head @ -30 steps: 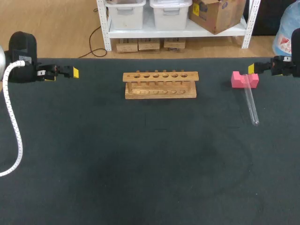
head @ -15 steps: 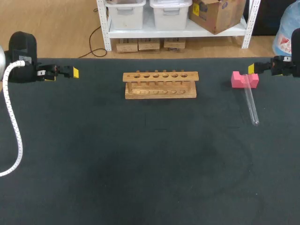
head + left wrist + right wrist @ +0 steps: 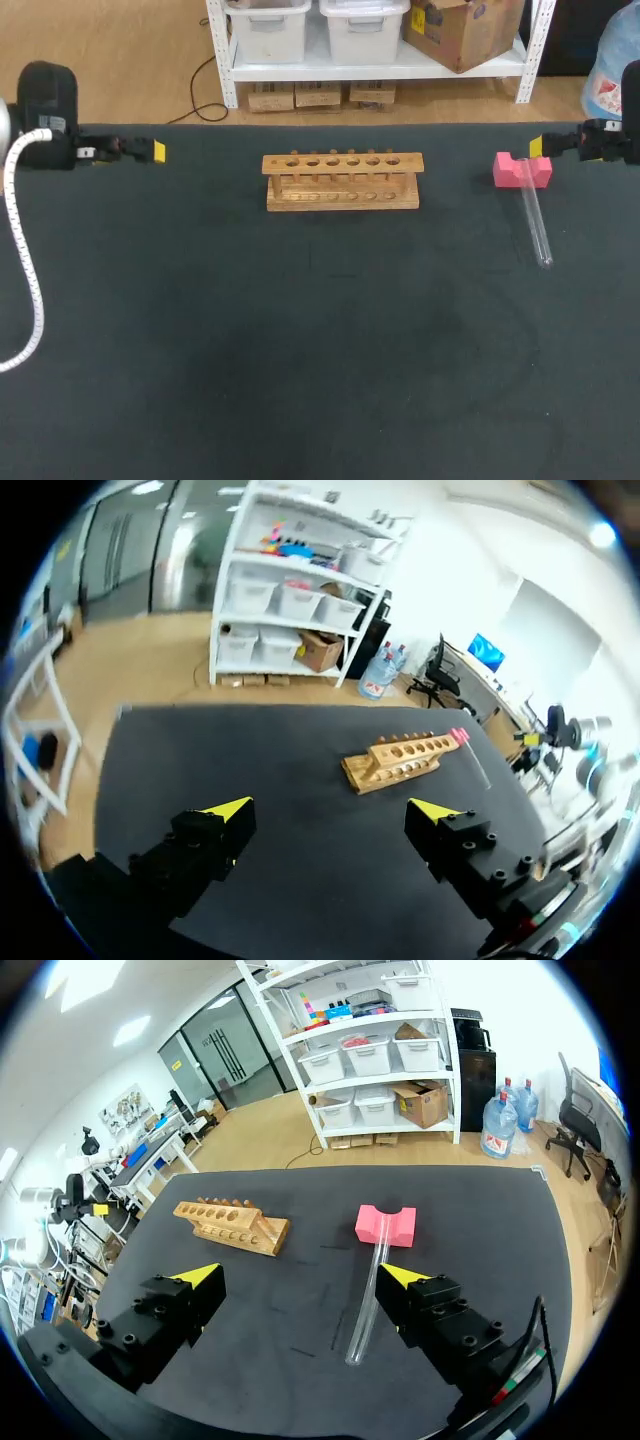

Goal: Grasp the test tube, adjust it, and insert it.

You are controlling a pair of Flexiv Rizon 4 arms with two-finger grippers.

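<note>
Head view: a clear glass test tube [image 3: 535,225] lies on the dark table [image 3: 300,350] at the right side. Its far end rests in the notch of a pink block [image 3: 522,170] and its near end is on the cloth. A wooden rack [image 3: 342,181] with a row of six holes stands mid-table, well apart from the tube, with bare cloth between them. The left gripper [image 3: 155,152] is at the far left edge. The right gripper [image 3: 537,147] is just beside the pink block. Both are seen side-on here, so their gaps are unreadable. Left wrist view: the fingers are spread wide with nothing held. The rack is ahead, and the tube is a faint line beyond it, too small to make out well. Right wrist view: the fingers are spread wide and empty. The tube lies ahead on the table, with the block at its far end and the rack off to one side.
</note>
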